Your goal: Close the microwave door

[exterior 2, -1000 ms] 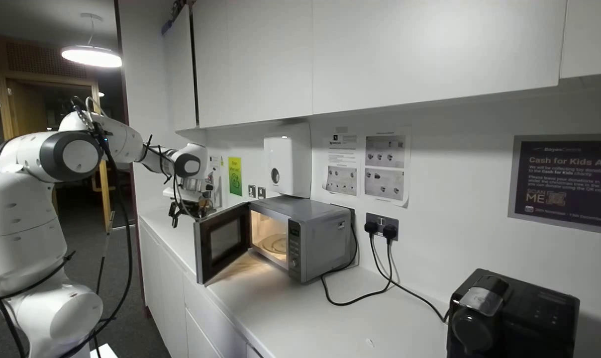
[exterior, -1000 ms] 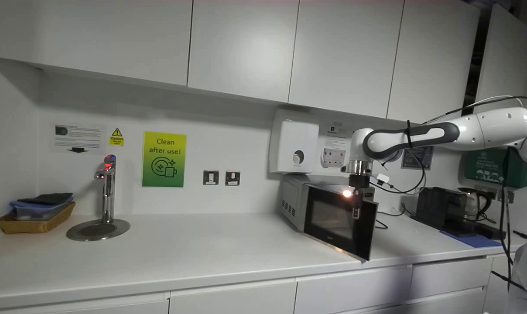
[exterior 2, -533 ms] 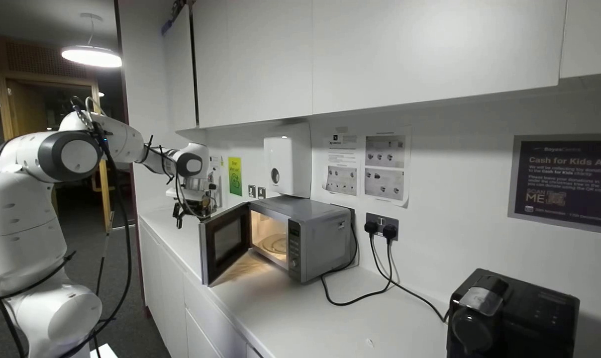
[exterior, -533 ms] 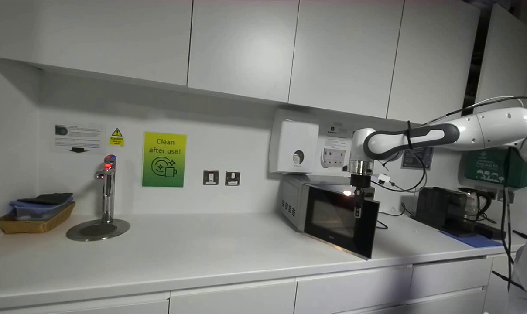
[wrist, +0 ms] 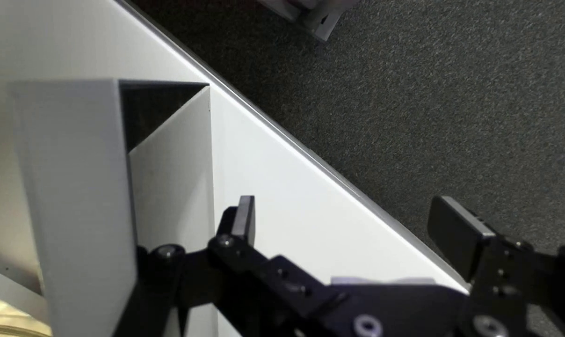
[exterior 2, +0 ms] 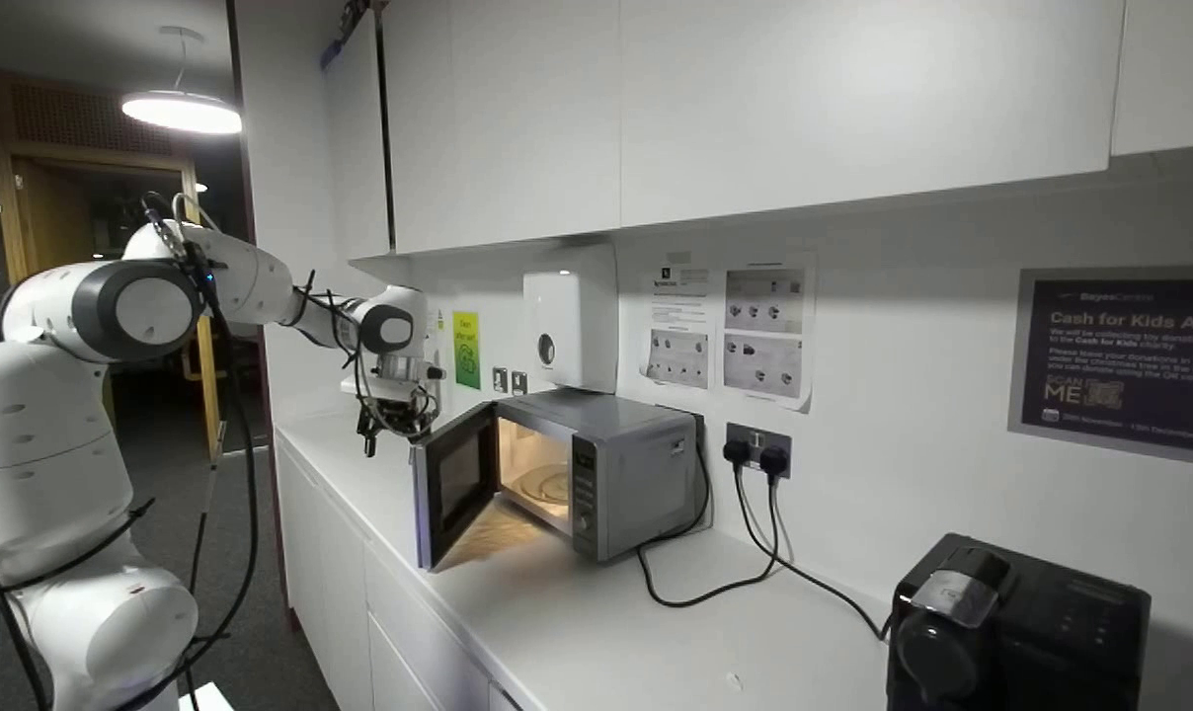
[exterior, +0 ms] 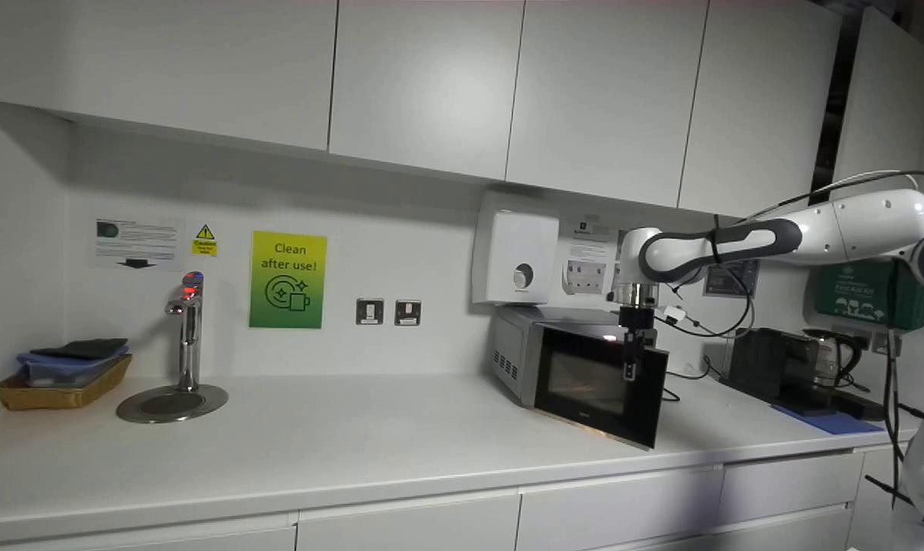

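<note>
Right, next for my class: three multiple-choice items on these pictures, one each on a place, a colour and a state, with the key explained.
1. What hangs just above the microwave?
A) A red clock
B) A first aid kit
C) A white box

2. What colour is the "Clean after use!" sign?
A) Yellow and green
B) Red and white
C) Plain blue

3. How does the microwave door stand?
A) Fully shut
B) Open
C) Taken off

1 C: both exterior views show it.
2 A: yellow above fades into green.
3 B: it juts outward, exposing the lit interior.
</note>
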`<move>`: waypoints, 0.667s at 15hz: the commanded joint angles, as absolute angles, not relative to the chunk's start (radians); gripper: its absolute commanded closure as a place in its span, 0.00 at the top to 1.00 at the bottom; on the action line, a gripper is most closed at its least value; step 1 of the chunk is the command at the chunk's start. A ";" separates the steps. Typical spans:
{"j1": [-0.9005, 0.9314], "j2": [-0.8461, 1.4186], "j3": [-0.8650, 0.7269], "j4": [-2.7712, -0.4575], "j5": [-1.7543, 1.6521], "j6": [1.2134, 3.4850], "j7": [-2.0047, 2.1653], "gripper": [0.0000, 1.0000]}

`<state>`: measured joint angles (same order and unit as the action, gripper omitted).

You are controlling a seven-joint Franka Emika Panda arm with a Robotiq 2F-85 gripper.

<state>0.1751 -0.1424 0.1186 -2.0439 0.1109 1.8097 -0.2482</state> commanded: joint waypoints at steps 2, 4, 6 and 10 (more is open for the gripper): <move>0.145 -0.143 0.112 -2.057 0.084 1.842 -0.210 1.00; 0.135 -0.139 0.107 -2.058 0.080 1.851 -0.205 1.00; 0.126 -0.135 0.100 -2.060 0.074 1.860 -0.200 1.00; 0.109 -0.126 0.089 -2.066 0.062 1.891 -0.180 1.00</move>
<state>0.1239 -0.1268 0.0942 -2.0517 0.0880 1.8498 -0.2113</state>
